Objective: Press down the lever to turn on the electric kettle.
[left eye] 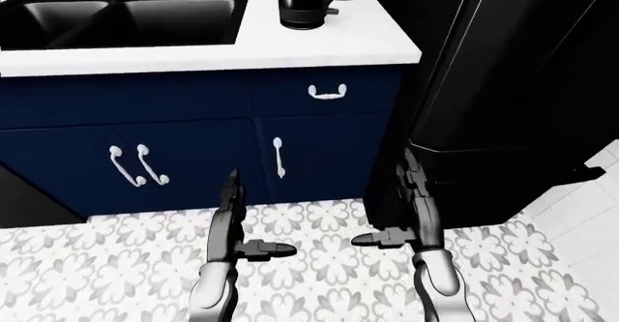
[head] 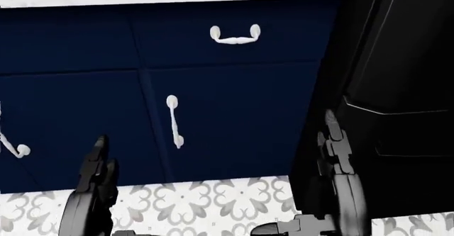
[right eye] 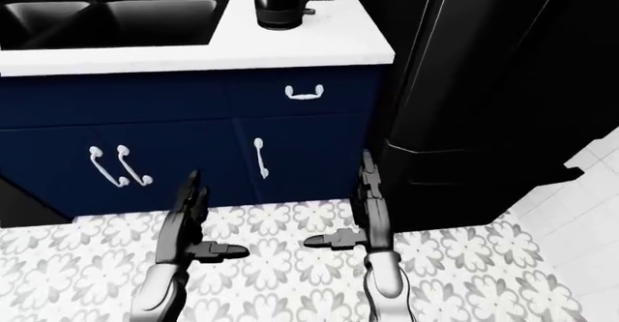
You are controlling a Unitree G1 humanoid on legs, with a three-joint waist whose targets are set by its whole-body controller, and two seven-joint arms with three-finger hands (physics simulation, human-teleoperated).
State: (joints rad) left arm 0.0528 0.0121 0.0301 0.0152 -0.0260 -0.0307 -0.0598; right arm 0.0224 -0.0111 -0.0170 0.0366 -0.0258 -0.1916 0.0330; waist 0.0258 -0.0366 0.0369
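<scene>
I see the kettle [left eye: 308,1] on the white bench [left eye: 319,45], well above and beyond my right hand [left eye: 411,191]; both hands hang released, left hand [left eye: 230,202] too; I'd judge its lever small, stiff, needing one fingertip.

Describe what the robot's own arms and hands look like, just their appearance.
Both arms have glossy light-grey rounded forearm shells that darken toward the wrists. The left hand and right hand are black and blocky, built of jointed segments, each with a stubby thumb branching sideways. No cables, markings or sleeves are visible.
</scene>
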